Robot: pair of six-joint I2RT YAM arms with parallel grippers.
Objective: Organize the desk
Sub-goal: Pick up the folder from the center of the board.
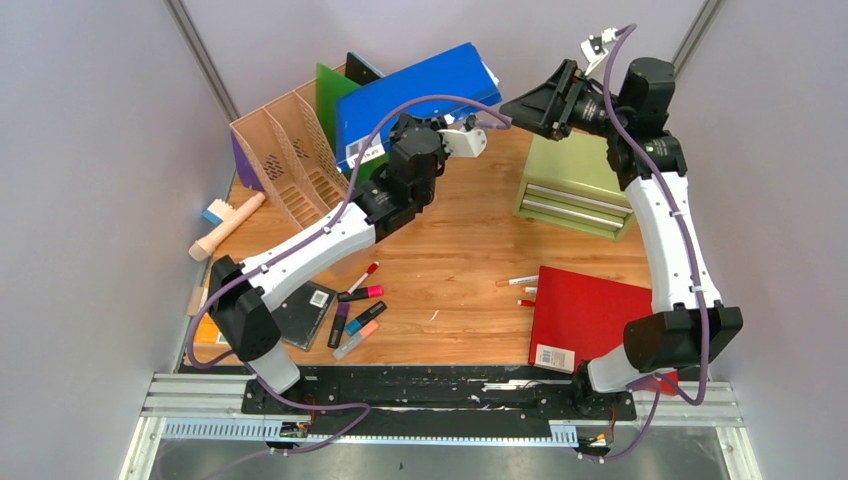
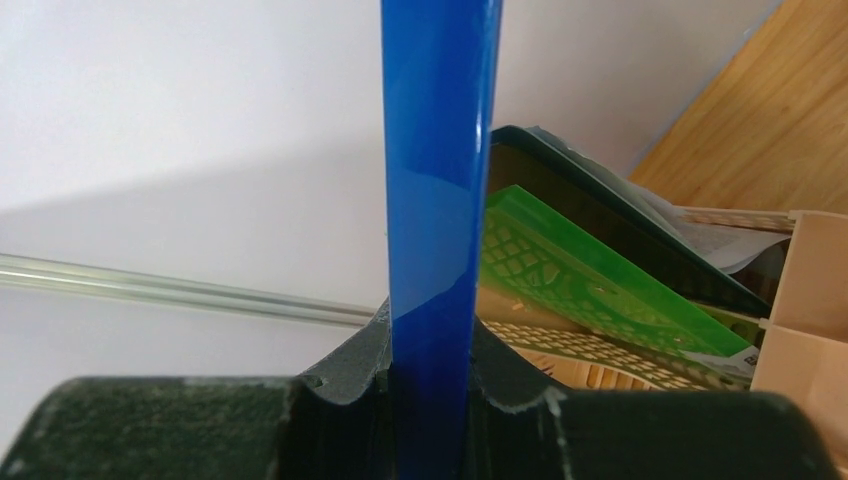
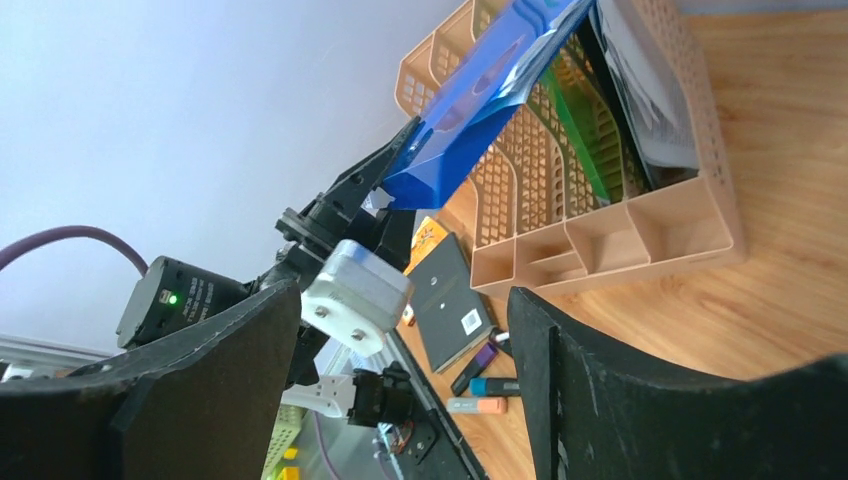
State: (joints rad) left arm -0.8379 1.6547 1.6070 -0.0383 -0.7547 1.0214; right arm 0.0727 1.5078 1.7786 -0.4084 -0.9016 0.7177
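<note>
A blue folder hangs tilted over the back of the desk, its lower end above the tan file organizer. My left gripper is shut on the folder's lower edge; in the left wrist view the blue folder stands edge-on between the pads of the left gripper. My right gripper hovers open just right of the folder, holding nothing. In the right wrist view the right gripper frames the left arm, with the blue folder over the organizer.
A green folder and a black item stand in the organizer. A green drawer cabinet is at the back right, a red book at the front right. Markers, a black notebook, pens and a wooden brush lie loose.
</note>
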